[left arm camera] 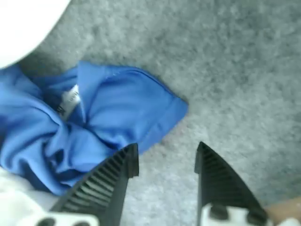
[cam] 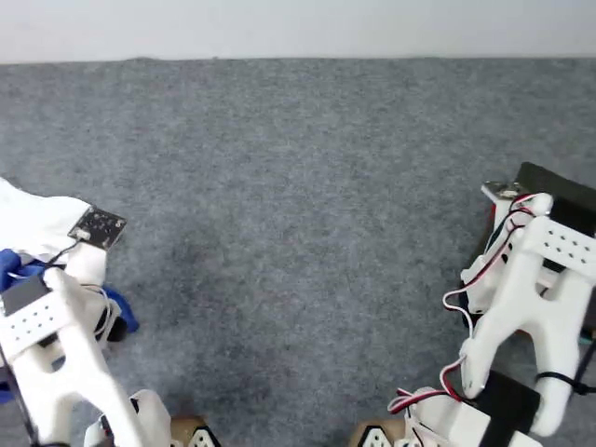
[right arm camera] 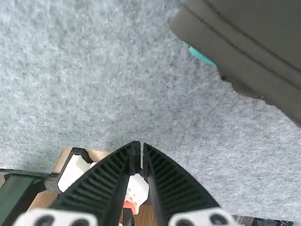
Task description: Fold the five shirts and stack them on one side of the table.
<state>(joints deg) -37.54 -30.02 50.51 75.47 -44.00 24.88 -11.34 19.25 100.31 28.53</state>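
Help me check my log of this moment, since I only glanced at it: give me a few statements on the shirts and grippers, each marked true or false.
1. The left gripper is open over the grey table, beside the blue shirt. True.
2. The blue shirt is neatly folded. False: it lies crumpled.
3. The right gripper is shut. True.
4. The right gripper grips the dark folded garment. False: it holds nothing, and the garment lies apart from it.
5. A white shirt lies next to the blue shirt. True.
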